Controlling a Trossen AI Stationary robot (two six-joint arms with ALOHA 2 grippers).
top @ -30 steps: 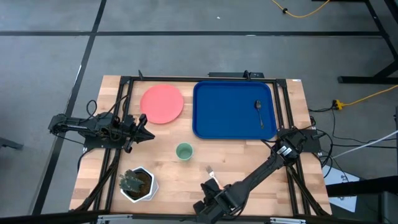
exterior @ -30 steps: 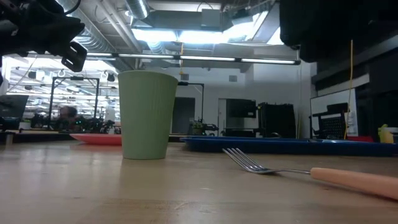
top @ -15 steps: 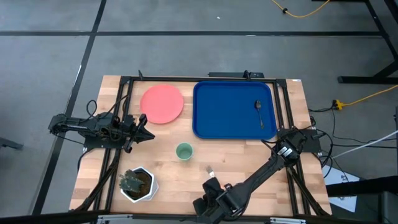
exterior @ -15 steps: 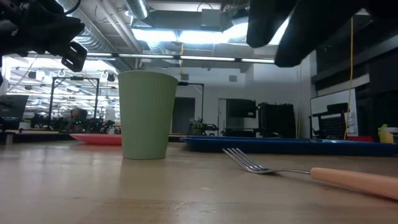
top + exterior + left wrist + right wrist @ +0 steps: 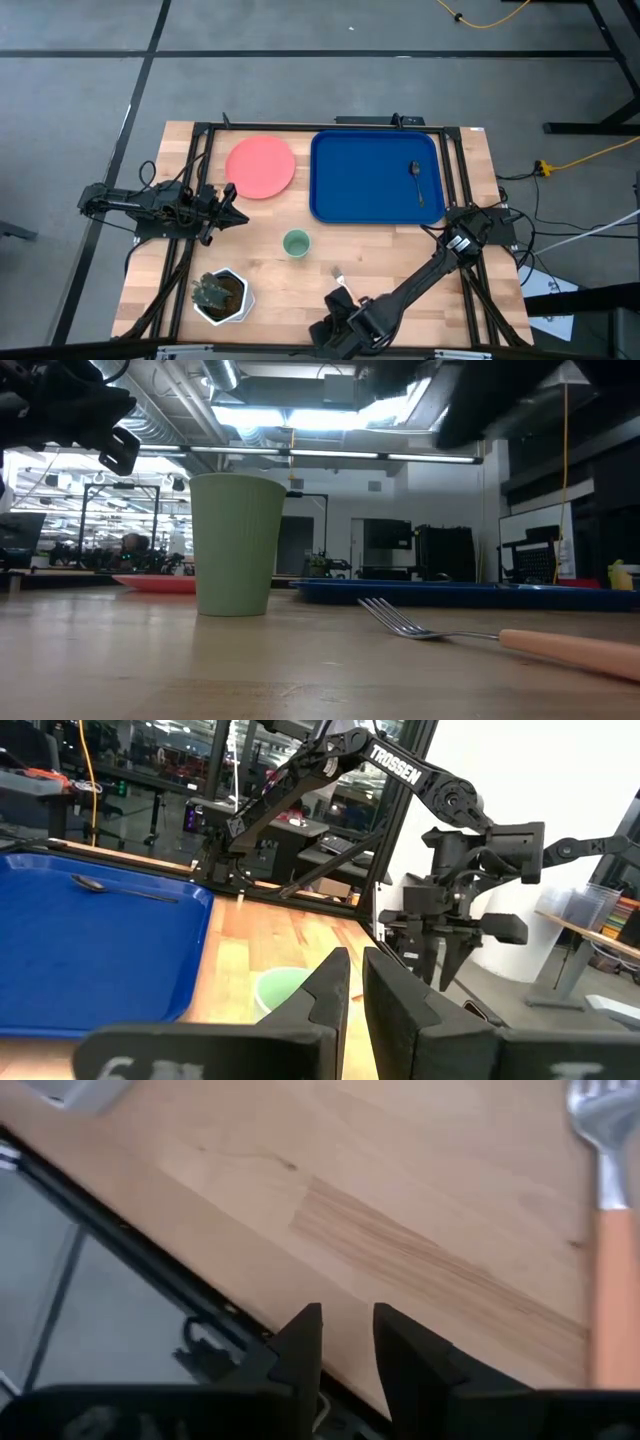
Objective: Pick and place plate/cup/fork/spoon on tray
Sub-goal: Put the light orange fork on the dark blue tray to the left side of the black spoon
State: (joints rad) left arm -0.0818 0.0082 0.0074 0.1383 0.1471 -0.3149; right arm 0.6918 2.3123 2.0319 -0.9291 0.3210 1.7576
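Fork (image 5: 338, 274) flat on the bare wood near the desk's front edge, tines (image 5: 392, 617) toward the cup, tan handle (image 5: 611, 1290) running toward the front edge. Lies free, touched by nothing. Right gripper (image 5: 338, 318) just beside it, raised over the front edge of the desk, fingers (image 5: 305, 1342) a narrow gap apart and pinching nothing.

Cup (image 5: 296, 243) upright toward the middle of the desk, between the fork and the plate, apart from both. Tray (image 5: 330, 180) at the back right of the desk, with the spoon (image 5: 417, 182) lying inside near its right rim, bowl toward the back edge. Plate (image 5: 261, 166) just beside the tray's left rim, near the back edge, resting on the wood.

Left gripper (image 5: 236, 217) near the left edge of the desk, pointing toward the middle, fingers (image 5: 328, 990) nearly pressed together with only a thin slit between, gripping nothing. White pot with a plant (image 5: 221, 295) in the front left corner.
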